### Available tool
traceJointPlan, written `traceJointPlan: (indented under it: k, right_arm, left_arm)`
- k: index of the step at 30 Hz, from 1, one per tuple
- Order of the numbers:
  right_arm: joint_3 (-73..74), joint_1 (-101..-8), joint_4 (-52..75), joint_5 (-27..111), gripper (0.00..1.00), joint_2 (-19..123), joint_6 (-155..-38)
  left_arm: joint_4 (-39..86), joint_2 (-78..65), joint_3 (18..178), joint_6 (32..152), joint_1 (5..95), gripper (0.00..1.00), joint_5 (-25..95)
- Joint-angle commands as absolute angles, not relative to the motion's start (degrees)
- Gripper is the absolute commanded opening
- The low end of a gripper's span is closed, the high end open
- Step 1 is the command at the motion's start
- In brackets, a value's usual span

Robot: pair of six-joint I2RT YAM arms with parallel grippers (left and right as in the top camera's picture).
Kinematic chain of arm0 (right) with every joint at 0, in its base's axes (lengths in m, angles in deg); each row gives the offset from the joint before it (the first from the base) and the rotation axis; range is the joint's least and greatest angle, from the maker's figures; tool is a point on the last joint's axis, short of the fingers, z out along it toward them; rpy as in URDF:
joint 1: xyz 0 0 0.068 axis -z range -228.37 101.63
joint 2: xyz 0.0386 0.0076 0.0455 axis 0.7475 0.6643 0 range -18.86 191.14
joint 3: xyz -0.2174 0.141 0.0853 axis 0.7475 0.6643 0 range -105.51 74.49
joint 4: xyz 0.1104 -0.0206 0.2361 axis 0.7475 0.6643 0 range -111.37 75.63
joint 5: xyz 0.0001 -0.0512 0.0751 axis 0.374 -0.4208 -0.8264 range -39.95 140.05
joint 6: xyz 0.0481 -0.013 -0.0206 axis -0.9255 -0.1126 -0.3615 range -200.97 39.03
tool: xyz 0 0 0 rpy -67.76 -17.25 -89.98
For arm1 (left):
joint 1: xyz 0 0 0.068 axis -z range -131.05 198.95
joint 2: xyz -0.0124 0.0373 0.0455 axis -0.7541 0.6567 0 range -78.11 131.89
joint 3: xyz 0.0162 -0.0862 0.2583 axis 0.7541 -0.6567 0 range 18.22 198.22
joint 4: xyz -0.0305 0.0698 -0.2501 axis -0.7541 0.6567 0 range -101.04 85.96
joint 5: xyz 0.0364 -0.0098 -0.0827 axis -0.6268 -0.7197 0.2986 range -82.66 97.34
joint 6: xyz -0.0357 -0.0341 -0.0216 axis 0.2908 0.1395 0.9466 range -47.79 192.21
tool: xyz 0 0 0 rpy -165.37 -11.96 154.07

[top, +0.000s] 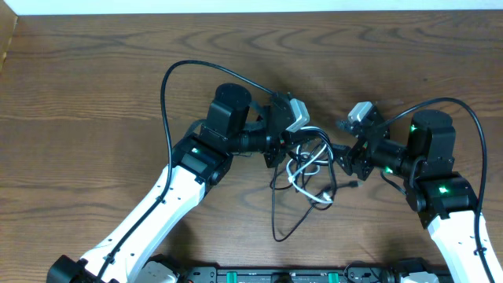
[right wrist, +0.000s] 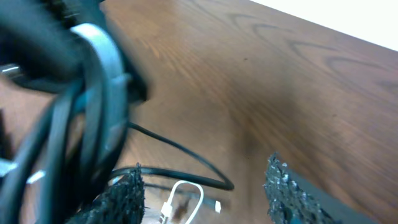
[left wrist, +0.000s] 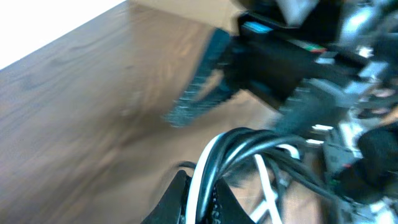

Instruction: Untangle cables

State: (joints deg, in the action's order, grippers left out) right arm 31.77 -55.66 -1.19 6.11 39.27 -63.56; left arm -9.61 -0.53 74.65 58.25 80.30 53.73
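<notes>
The cables are a knot of thin black and white cords in the middle of the table, between my two grippers. A black loop trails toward the front edge. My left gripper is at the bundle's left side. In the left wrist view it is shut on a white and a black strand, which rise between the fingers. My right gripper is at the bundle's right side and stands open. A black cord and a white loop hang above the wood below its gap. Raised strands hang at the left.
The thick black arm cables arch over the wood: one from the left arm, one from the right arm. A white wall strip marks the far edge of the table. A black rail runs along the front edge.
</notes>
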Motion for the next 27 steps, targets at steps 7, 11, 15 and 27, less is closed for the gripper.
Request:
traceJointPlan:
  k: [7, 11, 15, 27]
  right_arm:
    - [31.22, -55.94, -0.79, -0.89, 0.7, 39.16, -62.49]
    - [31.22, -55.94, -0.81, 0.05, 0.71, 39.16, -62.49]
    - [31.22, -55.92, -1.03, 0.27, 0.72, 39.16, -62.49]
    - [31.22, -55.92, -1.97, 0.18, 0.91, 39.16, -62.71]
  left_arm:
    - [-10.24, -0.62, 74.71, 60.94, 80.19, 0.07, 38.76]
    - [-10.24, -0.62, 74.71, 60.94, 80.19, 0.08, 38.98]
    - [-10.22, -0.62, 74.71, 60.92, 80.19, 0.08, 41.66]
    - [-10.22, -0.62, 74.71, 60.9, 80.19, 0.08, 43.3]
